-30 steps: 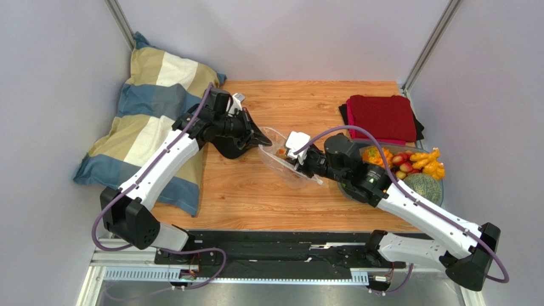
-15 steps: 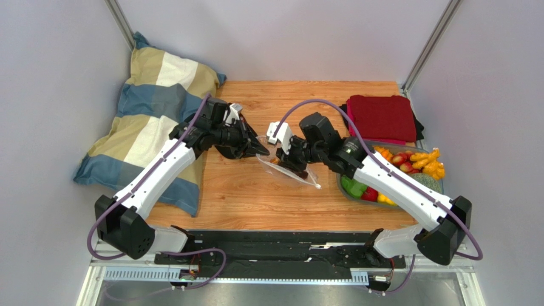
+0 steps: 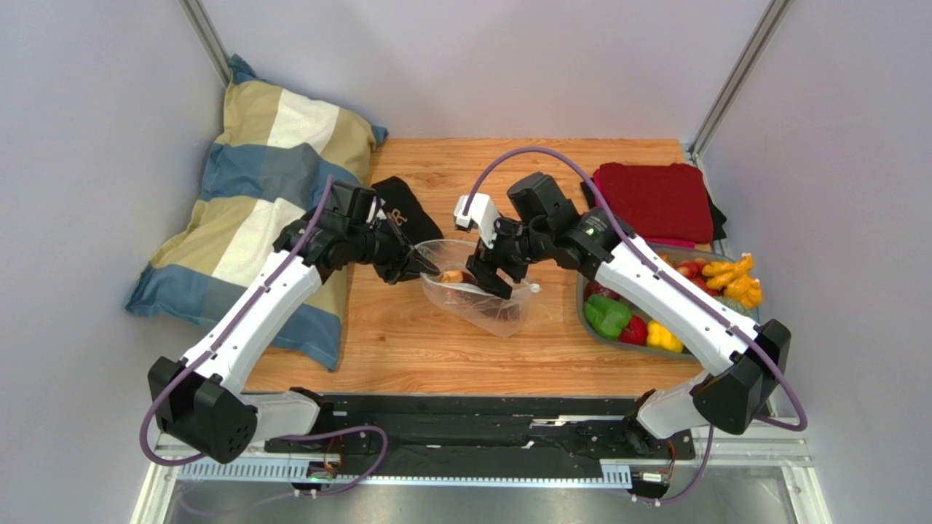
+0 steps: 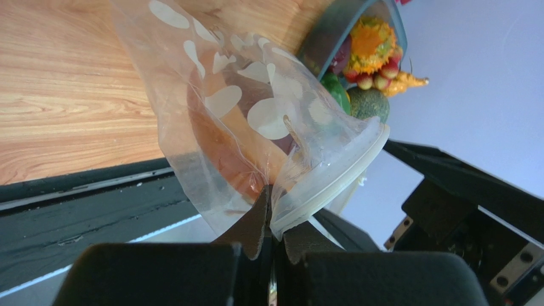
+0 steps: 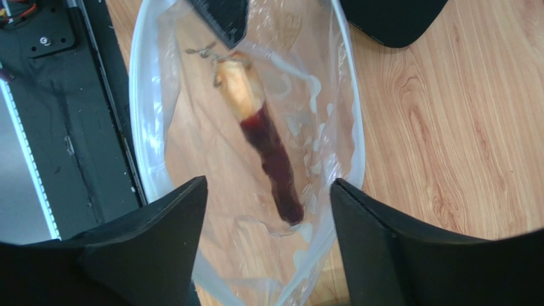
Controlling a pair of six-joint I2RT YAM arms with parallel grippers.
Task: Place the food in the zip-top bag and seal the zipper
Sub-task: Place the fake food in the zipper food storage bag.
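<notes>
The zip-top bag [image 3: 478, 297] gaped mid-tabletop [image 3: 438, 360], one long orange-and-red food piece [image 5: 262, 143] inside. The left claw [image 4: 271, 233] pinched its rim at nine o'clock; the right claw [image 5: 267, 191] hovered spread above. Loading seemed done; next, grip the rim with the right claw to seal the bag.

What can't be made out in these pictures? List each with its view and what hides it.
- Top view: the right arm covers part of the grey tray; its food cannot be counted.
- Top view: the right gripper blocks the inside of the zip-top bag.
- Left wrist: the bagged item is a blur behind dotted plastic.
- Right wrist: the bag's near rim runs behind the fingers.
</notes>
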